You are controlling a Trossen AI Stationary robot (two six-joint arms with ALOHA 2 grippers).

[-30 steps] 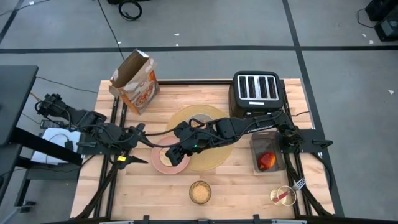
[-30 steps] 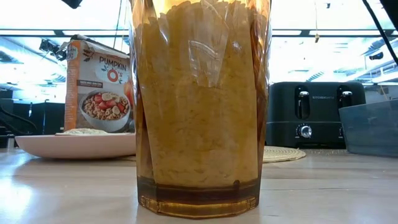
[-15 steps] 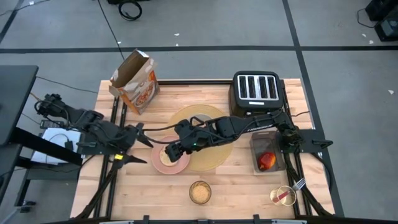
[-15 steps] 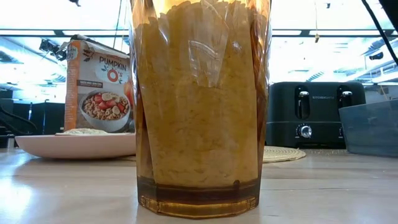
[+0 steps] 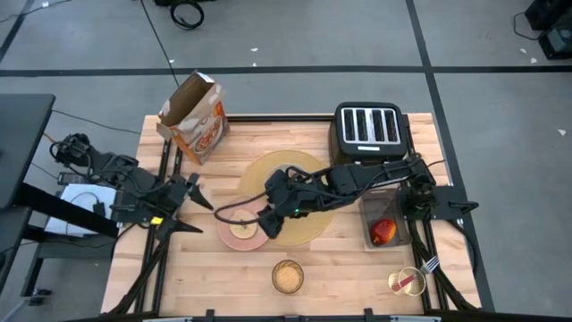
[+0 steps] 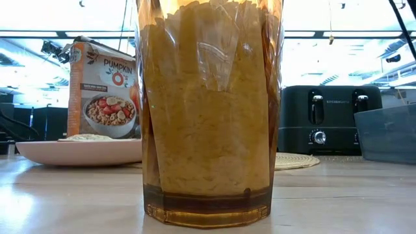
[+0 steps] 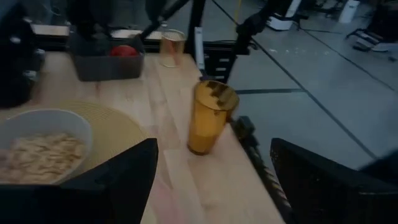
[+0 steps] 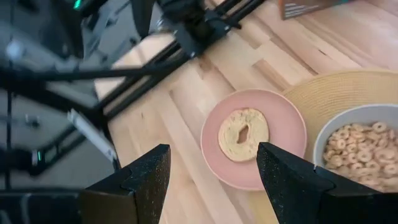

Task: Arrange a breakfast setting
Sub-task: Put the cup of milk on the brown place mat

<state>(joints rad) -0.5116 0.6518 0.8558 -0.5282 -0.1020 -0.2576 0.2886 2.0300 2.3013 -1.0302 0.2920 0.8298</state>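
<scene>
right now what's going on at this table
A two-armed robot is laying out breakfast. The right tool hovers open and empty over the pink plate, which holds a bagel half and sits beside the grey bowl of cereal on the tan placemat. The left tool waits open near the table's left edge. The amber glass stands at the front edge; the apple lies in a grey bin.
</scene>
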